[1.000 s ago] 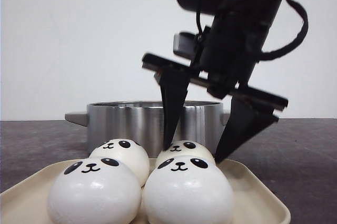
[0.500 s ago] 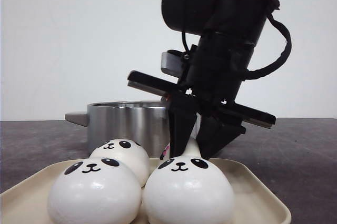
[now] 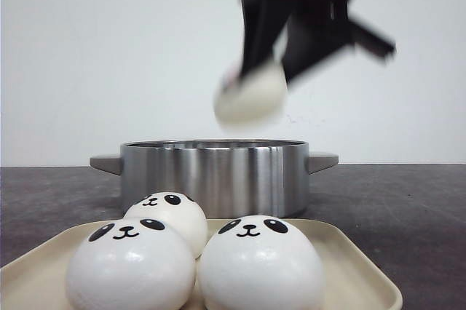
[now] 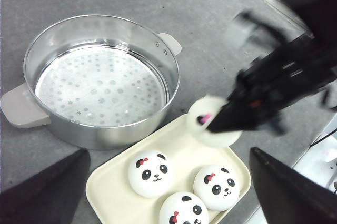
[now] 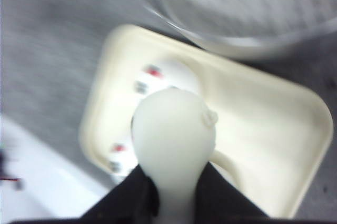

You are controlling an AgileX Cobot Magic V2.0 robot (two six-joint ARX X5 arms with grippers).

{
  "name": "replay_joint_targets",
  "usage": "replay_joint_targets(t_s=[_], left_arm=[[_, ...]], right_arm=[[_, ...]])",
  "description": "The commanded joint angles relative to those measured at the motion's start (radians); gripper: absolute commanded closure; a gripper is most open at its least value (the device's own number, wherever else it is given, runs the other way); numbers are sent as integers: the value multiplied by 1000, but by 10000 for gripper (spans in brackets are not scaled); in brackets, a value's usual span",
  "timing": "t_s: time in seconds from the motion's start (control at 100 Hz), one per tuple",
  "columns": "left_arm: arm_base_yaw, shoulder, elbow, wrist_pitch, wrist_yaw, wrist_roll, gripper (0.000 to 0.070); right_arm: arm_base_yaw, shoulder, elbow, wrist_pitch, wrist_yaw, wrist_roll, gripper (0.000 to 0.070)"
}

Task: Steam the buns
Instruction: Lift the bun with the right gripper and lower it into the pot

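My right gripper (image 3: pixel 273 70) is shut on one white bun (image 3: pixel 251 99) and holds it in the air, blurred, above the level of the pot's rim. The squeezed bun (image 5: pixel 174 134) fills the right wrist view between the black fingers (image 5: pixel 231 197). In the left wrist view the held bun (image 4: pixel 213 129) hangs over the tray's corner nearest the pot. Three panda-faced buns (image 3: pixel 129 263) (image 3: pixel 260 263) (image 3: pixel 169 215) sit on the cream tray (image 3: pixel 357 266). My left gripper (image 4: pixel 169 153) is open and empty, high above the tray (image 4: pixel 105 192).
A steel pot (image 3: pixel 211 175) with two side handles stands just behind the tray. Its inside holds a dotted white steamer liner (image 4: pixel 100 84). Everything rests on a dark grey tabletop (image 3: pixel 408 201). A white wall is behind.
My right gripper closed on the back right bun and lifted it off the tray, up above the pot's rim. The other three buns have not moved.
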Motion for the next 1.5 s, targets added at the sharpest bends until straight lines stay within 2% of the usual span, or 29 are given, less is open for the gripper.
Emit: replay_joint_targets(t_s=[0.0,0.16,0.23,0.43,0.54,0.91,1.49], left_arm=[[-7,6,9,9,-2,9,110],[-7,6,9,25,-3,9,109],[-7,6,9,33,-2,9,110],[-7,6,9,38,-3,9,110],[-7,6,9,38,-2,8,110],[-7,6,9,23,-2,5,110],[-7,6,9,7,-2,5,110]], right_arm=[[13,-27,61,13,13,-65,697],[-7,-37,226,29,112,-243,697],[-43,3,299,38,109,-295,697],[-173,204,500,-20,76,-345,697],[-222,328,582,-50,23,-354,697],[-292,599,615,-62,-23,-370,697],[-332,735,615,-10,-55,-357,697]])
